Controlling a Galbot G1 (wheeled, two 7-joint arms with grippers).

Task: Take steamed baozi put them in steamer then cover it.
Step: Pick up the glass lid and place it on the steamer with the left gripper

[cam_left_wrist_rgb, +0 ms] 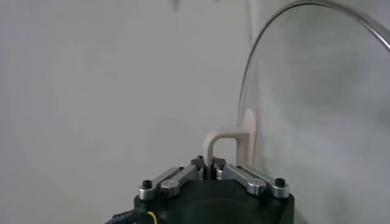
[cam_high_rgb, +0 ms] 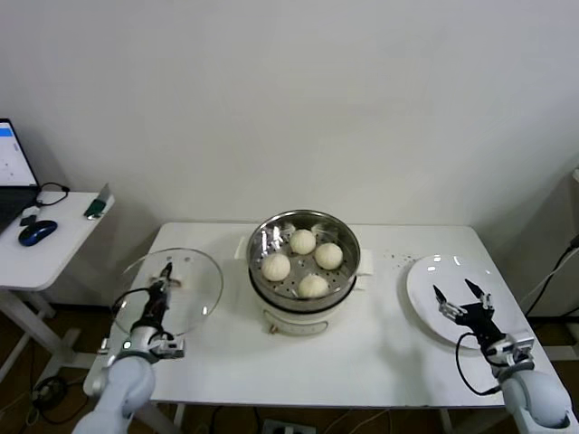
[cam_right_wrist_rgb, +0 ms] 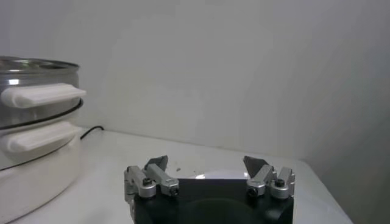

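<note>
Baozi: four steamed baozi (cam_high_rgb: pixel 303 256) sit on the perforated tray inside the steamer (cam_high_rgb: pixel 304 271), so loading appears complete.
Steamer: stands at the table's (cam_high_rgb: pixel 380 353) centre, uncovered, leaving its mouth free to receive the lid.
Cover: the cover (cam_high_rgb: pixel 170 287) is lifted and held about level over the table's left side, left of the pot and apart from it; its glass faces the table, probably ready for carrying across.
Left gripper: the left gripper (cam_left_wrist_rgb: pixel 211 169) has its fingers pinched narrowly on the cover's cream handle (cam_left_wrist_rgb: pixel 226 141), gripping the one part made for lifting.
Right gripper: the right gripper (cam_high_rgb: pixel 461 296) hovers over the white plate (cam_high_rgb: pixel 434 280) at the right, fingers spread wide, holding nothing; it seems to wait clear of the pot.
</note>
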